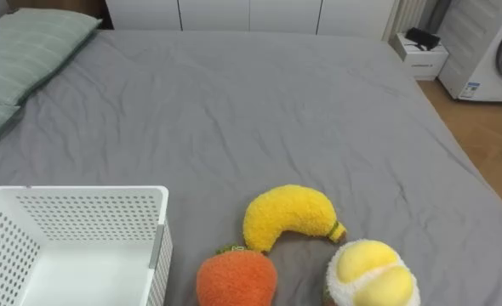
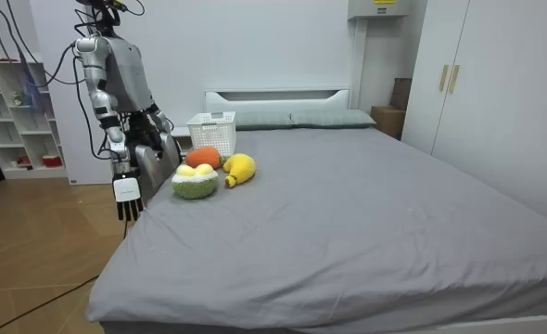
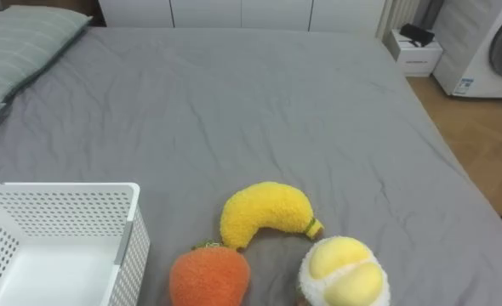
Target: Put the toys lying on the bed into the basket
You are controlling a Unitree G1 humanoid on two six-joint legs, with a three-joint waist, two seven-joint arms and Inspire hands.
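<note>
Standing spot: the robot is upright at the long side of the bed (image 1: 234,102), at the room view's left, facing across the mattress.
Bed: a grey sheet covers it, creased in places; a white headboard closes its far end in the room view.
Pillows: pale green striped pillows (image 1: 30,42) lie at the head end, on the robot's left, well apart from the toys.
Basket: a white perforated basket (image 1: 81,212) sits on the sheet at the near edge, on the robot's left; no toy lies in the part of it that can be seen.
Banana toy: a yellow plush banana (image 1: 287,217) lies on the sheet just right of the basket, its curve arched away from the robot.
Orange toy: a round orange plush with a green top (image 1: 236,278) lies nearest the basket, touching the banana's near end.
Shell toy: a green and white plush holding yellow lobes (image 1: 372,274) lies just right of the other two.
Right hand: the right hand (image 2: 128,199) hangs below the mattress edge, fingers straight down, holding nothing.
Left hand: the left hand (image 2: 167,130) is by the bed edge past the body; its state cannot be told.
</note>
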